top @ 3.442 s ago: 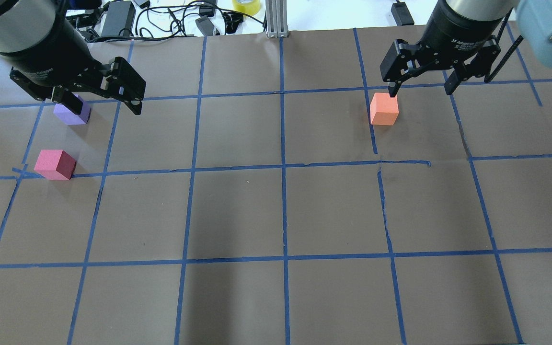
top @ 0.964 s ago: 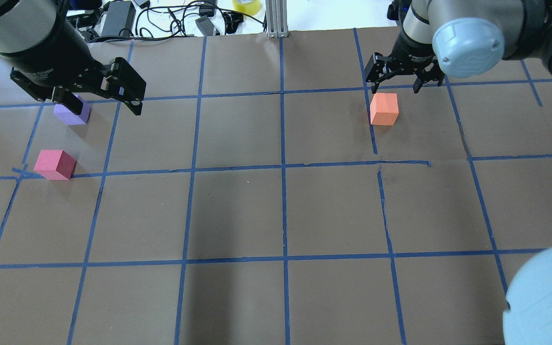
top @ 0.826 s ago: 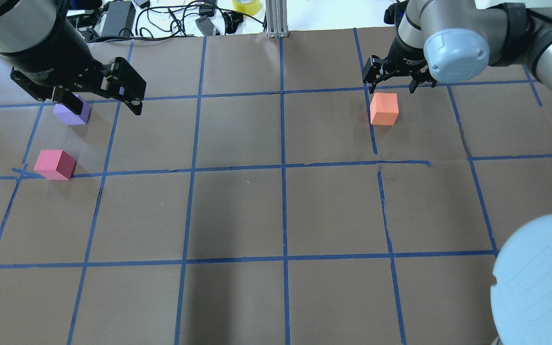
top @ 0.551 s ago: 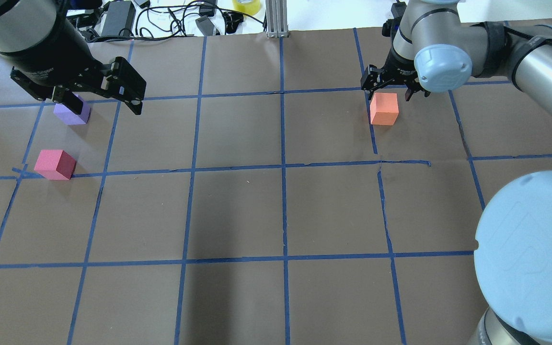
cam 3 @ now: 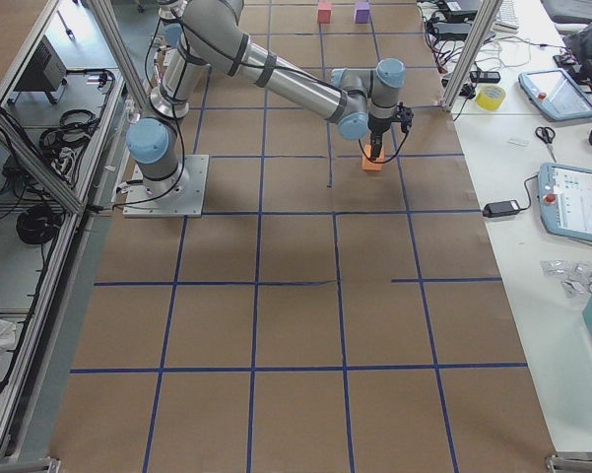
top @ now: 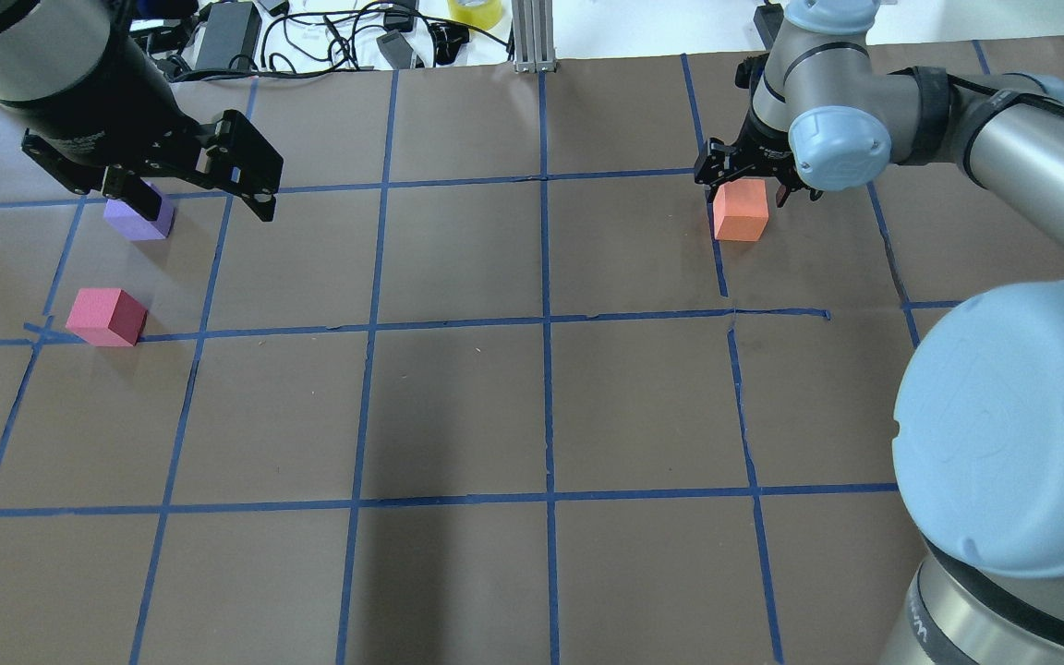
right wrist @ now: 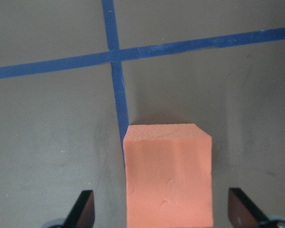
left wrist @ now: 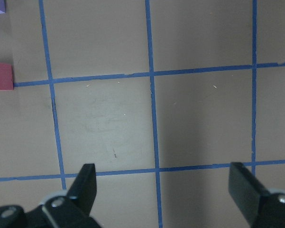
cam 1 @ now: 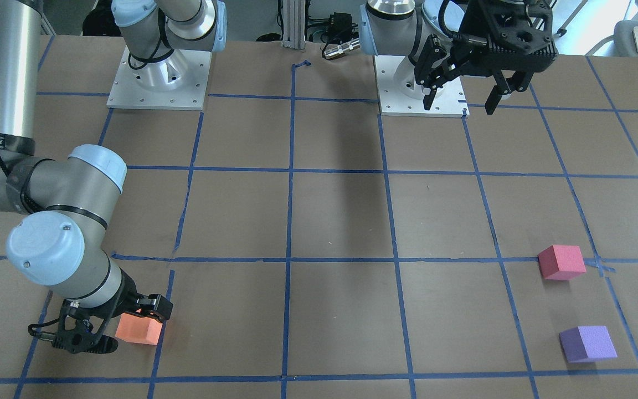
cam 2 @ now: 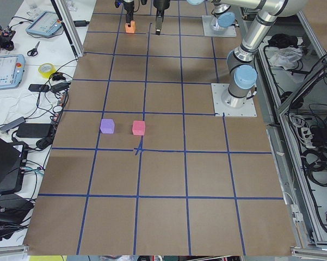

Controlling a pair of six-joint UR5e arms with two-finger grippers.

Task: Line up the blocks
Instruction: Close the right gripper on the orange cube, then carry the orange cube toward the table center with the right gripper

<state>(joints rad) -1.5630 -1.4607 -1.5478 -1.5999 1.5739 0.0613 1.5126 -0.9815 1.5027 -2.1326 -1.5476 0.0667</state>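
The orange block [top: 741, 214] sits on the brown table at the far right, on a blue tape line. My right gripper [top: 743, 187] is open and low around it, one finger on each side; the wrist view shows the orange block [right wrist: 168, 175] between the fingertips [right wrist: 85, 209]. The purple block [top: 139, 220] and the pinkish-red block [top: 105, 316] rest at the far left, close together. My left gripper [top: 199, 199] is open and empty, held high over the table near them. Its wrist view shows the pinkish-red block [left wrist: 0, 76] at the left edge.
Brown paper with a blue tape grid [top: 546, 323] covers the table. Cables, power bricks and a yellow tape roll [top: 475, 11] lie beyond the far edge, beside an aluminium post [top: 532, 37]. The right arm's big elbow [top: 1012, 425] blocks the near right corner.
My right gripper has come down and in from above the orange block until its fingers straddle it. The left arm and all three blocks have not moved.
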